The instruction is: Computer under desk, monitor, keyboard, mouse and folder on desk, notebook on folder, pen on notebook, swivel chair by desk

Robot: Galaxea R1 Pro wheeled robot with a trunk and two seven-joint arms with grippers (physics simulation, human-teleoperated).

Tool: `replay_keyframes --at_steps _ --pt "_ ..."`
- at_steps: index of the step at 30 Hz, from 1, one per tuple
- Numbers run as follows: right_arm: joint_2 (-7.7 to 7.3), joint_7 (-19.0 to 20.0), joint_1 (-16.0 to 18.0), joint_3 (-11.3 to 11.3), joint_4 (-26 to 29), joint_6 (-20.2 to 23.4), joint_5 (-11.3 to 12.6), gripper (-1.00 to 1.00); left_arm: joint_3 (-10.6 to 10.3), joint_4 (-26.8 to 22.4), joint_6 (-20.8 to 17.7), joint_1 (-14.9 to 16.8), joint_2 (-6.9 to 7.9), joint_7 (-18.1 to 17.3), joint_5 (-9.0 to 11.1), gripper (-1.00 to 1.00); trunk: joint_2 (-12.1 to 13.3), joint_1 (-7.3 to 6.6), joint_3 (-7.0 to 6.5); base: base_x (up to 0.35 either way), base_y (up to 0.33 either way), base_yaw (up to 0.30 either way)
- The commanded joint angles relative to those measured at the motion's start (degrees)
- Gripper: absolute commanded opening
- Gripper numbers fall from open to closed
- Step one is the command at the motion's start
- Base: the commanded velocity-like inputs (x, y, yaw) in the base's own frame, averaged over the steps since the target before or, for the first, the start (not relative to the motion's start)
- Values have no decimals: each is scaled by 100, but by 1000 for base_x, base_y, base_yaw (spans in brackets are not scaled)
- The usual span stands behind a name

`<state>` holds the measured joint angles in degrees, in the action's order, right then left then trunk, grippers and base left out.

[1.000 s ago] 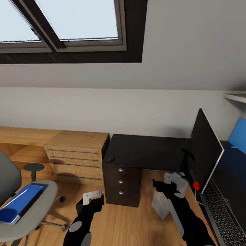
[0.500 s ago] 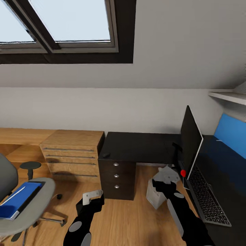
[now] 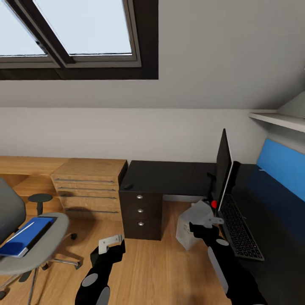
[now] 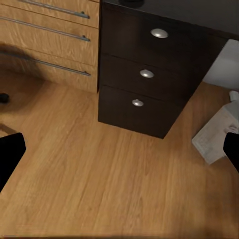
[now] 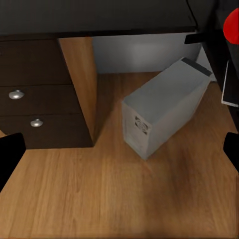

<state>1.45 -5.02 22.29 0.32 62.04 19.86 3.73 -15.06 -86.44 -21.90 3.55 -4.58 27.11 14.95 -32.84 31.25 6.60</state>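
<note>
Head view: folder on swivel chair seat; both jaws apart, empty.

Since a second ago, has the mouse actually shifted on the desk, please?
No. The mouse sits at the same front corner of the desk, above the knobbed drawers; the whole picture slid because the camera turned.

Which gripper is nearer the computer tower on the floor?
The right gripper: it hangs just in front of the computer, partly overlapping it in the head view. The left gripper is off to the tower's left, before the drawer unit.
</note>
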Motion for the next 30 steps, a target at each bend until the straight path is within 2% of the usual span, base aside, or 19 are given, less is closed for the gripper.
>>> replay_keyframes --at_steps 1,5,8,18,21,23,27,28,30 --pt "-4 -32 4 2 10 27 40 100 -2 -8 -17 5 1 48 52 100 -10 2 11 -27 -188 0" --pt "-49 -34 4 -27 21 27 40 100 14 1 -16 5 1 48 51 100 -10 2 11 -13 -178 0" --pt "-133 -31 4 -164 20 23 40 100 18 3 -16 5 1 48 51 100 -10 2 11 -3 -148 0" --pt "-223 5 4 -955 11 17 32 100 20 4 -16 5 1 49 51 100 -10 2 11 0 -155 0" --pt "-282 8 4 -1078 9 18 36 100 20 4 -16 5 1 49 51 100 -10 2 11 0 -197 0" --pt "-393 9 4 -1168 -53 16 38 100 20 4 -16 5 1 49 50 100 -10 2 11 0 -189 0" --pt "-703 9 22 -1282 -538 -69 58 100 20 3 -16 5 1 49 44 100 -10 2 11 0 -96 0" --pt "-940 10 58 -1310 -1020 -420 63 100 15 0 -16 5 1 49 43 100 -10 2 11 0 -18 0" --pt "-1110 10 127 -1318 -1416 -730 65 100 13 -1 -16 5 1 49 43 100 -10 2 11 0 -9 0"
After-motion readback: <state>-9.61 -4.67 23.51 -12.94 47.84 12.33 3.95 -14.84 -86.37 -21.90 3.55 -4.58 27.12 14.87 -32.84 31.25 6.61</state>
